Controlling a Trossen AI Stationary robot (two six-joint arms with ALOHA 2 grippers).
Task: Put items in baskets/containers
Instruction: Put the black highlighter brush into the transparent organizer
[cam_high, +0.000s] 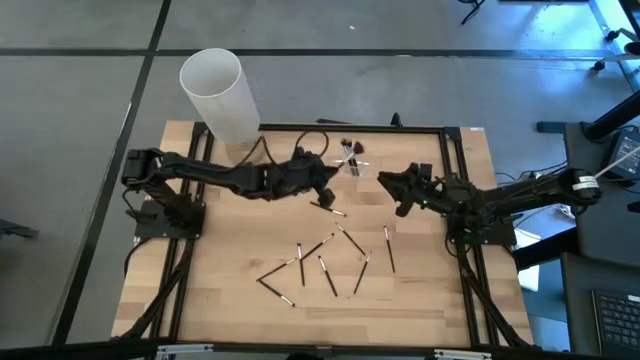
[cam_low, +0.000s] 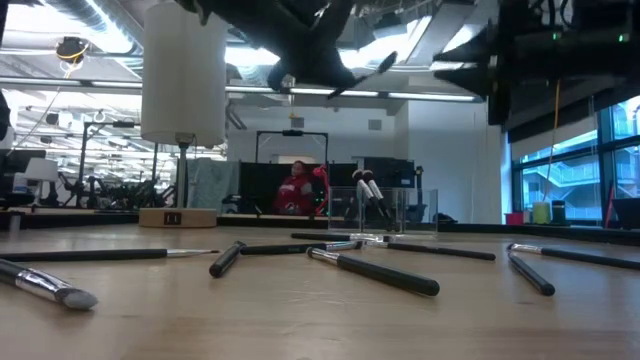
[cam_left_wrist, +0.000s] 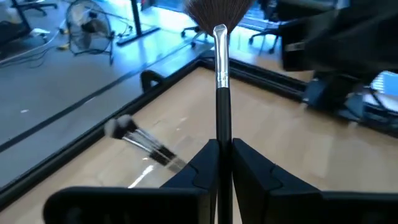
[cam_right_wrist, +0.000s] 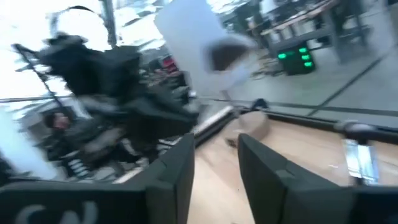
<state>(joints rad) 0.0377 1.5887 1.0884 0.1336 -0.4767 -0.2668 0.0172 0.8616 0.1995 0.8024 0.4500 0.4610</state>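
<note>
My left gripper (cam_high: 328, 192) (cam_left_wrist: 224, 146) is shut on a fan brush (cam_left_wrist: 221, 74) with a black handle, silver ferrule and brownish fanned head, and holds it above the table's middle. The clear organizer (cam_high: 352, 155) (cam_low: 390, 212) stands just beyond it toward the far edge, with a few brushes (cam_low: 366, 190) leaning upright inside. Several black-handled brushes (cam_high: 325, 262) lie flat on the wood nearer the front edge. My right gripper (cam_high: 388, 183) (cam_right_wrist: 214, 165) is open and empty, raised to the right of the organizer. My left gripper pinches the fan brush's black handle (cam_left_wrist: 223, 134) between its two fingers. The brush lies along the fingers, with the ferrule and fanned head (cam_left_wrist: 217, 9) sticking out ahead of the fingertips. In the low view the brush (cam_low: 362, 75) is lifted clear of the table, tilted.
A tall white cylinder (cam_high: 220, 95) (cam_low: 183, 75) stands at the table's far left. A black frame rail (cam_high: 400, 128) runs along the far edge, behind the organizer. Loose brushes (cam_low: 375, 270) are spread over the table's front middle. A person in red (cam_low: 296, 190) is in the room beyond.
</note>
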